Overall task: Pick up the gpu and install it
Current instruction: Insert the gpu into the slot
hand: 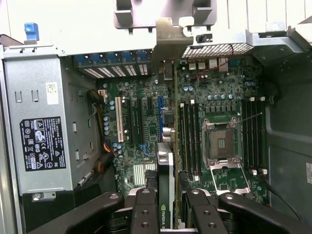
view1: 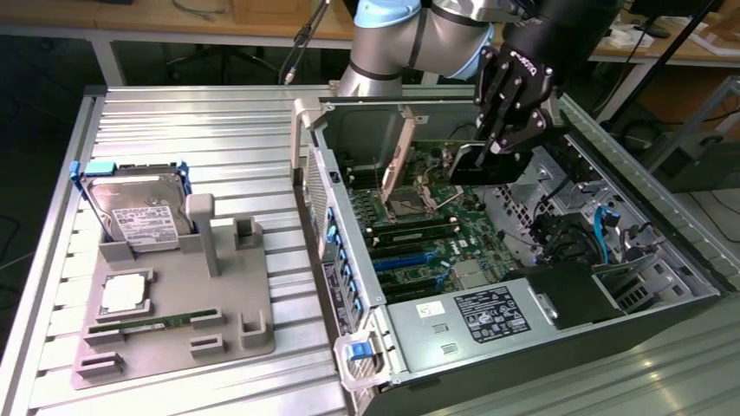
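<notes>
My gripper (view1: 500, 149) hangs over the open computer case (view1: 647, 217), shut on the gpu (view1: 477, 165), a dark flat card held on edge above the motherboard (view1: 422, 234). In the wrist view the gpu (hand: 165, 168) runs edge-on between my two black fingers (hand: 145, 209), my gripper (hand: 170, 217) clamping its sides. Its silver end bracket (hand: 168, 41) reaches toward the case's rear slot wall. The card sits over the expansion slots (hand: 139, 119), beside the memory slots and the CPU socket (hand: 222, 144). Whether its edge touches a slot is hidden.
A grey fixture plate (view1: 231, 321) lies at the exterior view's left, holding a silver hard drive (view1: 137, 212), a processor (view1: 125, 295) and a green memory stick (view1: 156, 322). Inside the case sit the power supply (view1: 486, 312), a drive cage and cables (view1: 578, 234).
</notes>
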`<action>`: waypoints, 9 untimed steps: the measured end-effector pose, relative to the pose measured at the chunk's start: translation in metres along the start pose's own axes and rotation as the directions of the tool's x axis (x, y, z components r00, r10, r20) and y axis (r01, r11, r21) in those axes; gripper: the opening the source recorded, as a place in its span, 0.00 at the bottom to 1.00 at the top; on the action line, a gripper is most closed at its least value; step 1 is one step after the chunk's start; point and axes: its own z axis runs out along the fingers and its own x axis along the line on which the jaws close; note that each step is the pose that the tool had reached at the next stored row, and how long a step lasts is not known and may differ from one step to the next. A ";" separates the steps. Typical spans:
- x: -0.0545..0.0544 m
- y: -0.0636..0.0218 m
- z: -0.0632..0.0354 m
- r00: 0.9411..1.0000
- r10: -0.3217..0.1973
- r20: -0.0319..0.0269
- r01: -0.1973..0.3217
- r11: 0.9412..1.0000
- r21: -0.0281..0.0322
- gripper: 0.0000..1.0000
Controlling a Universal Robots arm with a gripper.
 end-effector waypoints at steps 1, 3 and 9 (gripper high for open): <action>0.000 0.0000 0.0002 1.000 0.000 0.000 0.000 1.000 0.000 0.27; 0.000 0.0000 0.0007 1.000 0.000 0.000 0.000 1.000 0.000 0.27; 0.000 0.0000 0.0024 1.000 0.000 0.000 0.000 1.000 0.000 0.27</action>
